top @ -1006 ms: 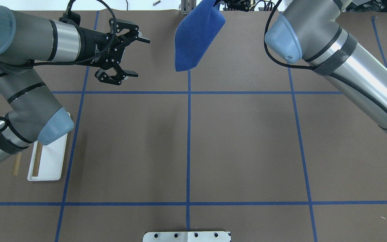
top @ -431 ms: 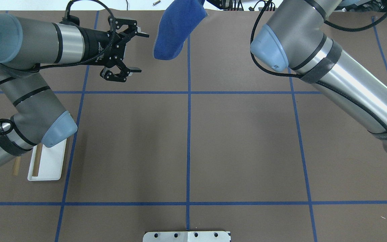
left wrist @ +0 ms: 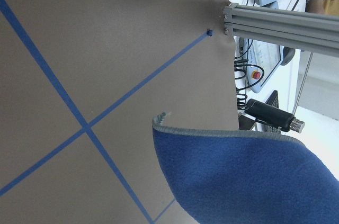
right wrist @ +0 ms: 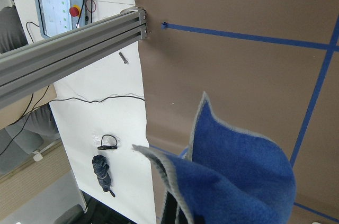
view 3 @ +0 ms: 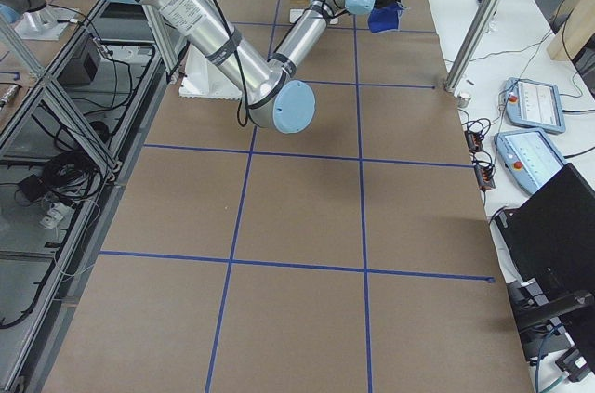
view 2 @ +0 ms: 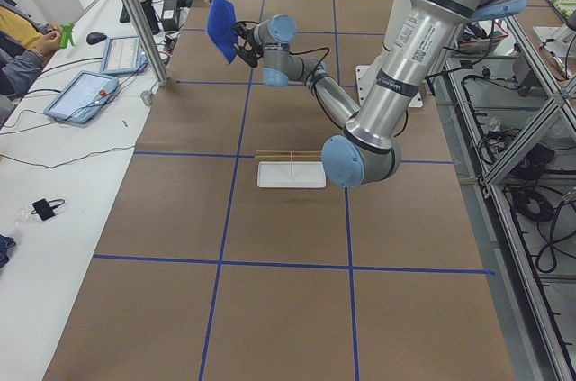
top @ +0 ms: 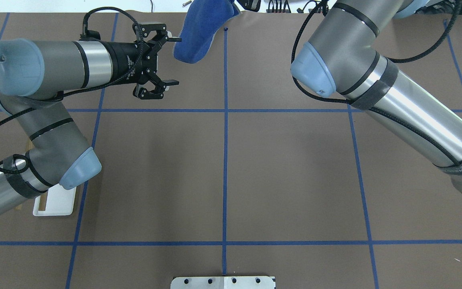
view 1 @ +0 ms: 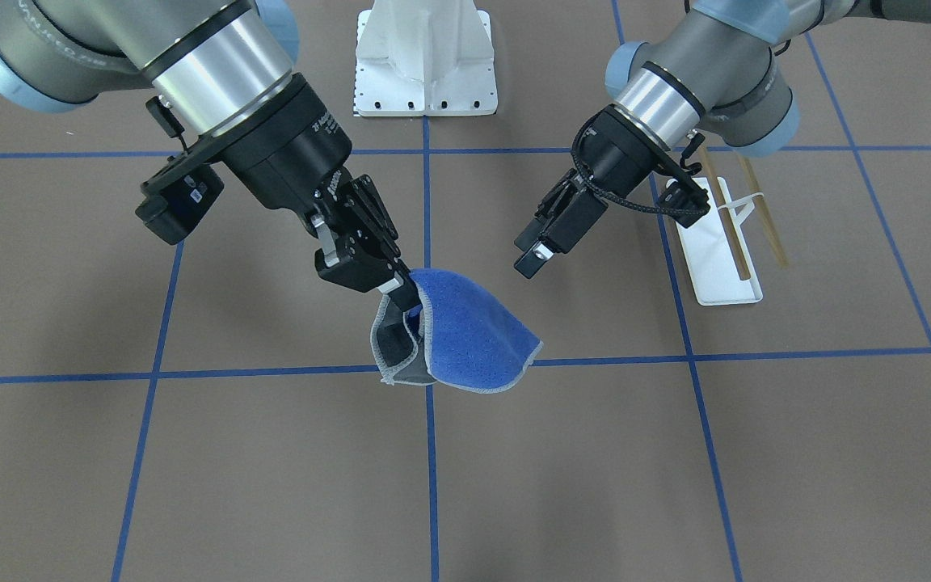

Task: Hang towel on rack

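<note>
Right arm extends to the table's far edge. Right gripper [view 1: 395,289] points downward, jaws clamped on one edge of the towel [view 1: 465,339], which hangs clear of the table. Left gripper [top: 176,61] slants downward, jaws spread wide and empty, just beside the towel. Overhead, the right gripper is cut off, and the left elbow covers part of the rack [view 1: 716,275] near the table's left edge.

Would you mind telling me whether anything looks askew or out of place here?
The towel hangs crumpled from the right gripper, pinched at one edge and folded so its grey underside shows. Otherwise nothing stands out; the rack stands upright.
</note>
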### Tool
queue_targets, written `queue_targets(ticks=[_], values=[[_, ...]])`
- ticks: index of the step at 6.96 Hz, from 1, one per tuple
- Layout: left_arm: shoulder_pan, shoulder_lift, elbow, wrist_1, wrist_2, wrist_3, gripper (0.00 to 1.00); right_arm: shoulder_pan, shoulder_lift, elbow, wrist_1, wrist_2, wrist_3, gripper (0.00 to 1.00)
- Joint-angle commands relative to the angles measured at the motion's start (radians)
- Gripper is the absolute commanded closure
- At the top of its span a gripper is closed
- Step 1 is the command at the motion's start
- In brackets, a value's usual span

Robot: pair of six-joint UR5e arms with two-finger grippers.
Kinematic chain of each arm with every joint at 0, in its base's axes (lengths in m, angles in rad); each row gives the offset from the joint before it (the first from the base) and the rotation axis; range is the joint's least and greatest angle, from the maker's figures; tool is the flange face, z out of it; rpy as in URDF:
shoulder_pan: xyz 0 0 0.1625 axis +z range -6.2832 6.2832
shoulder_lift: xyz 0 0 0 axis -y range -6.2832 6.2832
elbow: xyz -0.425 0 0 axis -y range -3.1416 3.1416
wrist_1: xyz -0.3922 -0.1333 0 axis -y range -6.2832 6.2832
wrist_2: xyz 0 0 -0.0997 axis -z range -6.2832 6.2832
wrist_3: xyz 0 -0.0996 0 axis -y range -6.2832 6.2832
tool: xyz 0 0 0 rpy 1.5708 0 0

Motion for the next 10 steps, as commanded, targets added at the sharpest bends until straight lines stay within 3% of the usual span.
queue_targets(ticks=[1, 4, 10], values=[[0.002, 0.001, 0.028, -0.015, 0.076, -0.014, 0.09, 0.0, 0.0, 0.007, 0.039, -0.021, 0.104, 1.0], [0.004, -0.001, 0.148, -0.219, 0.164, -0.115, 0.07, 0.0, -0.002, 0.01, 0.045, -0.026, 0.135, 1.0], [0.016, -0.016, 0.157, -0.228, 0.17, -0.12, 0.1, -0.008, 0.0, 0.026, 0.047, -0.027, 0.153, 1.0]])
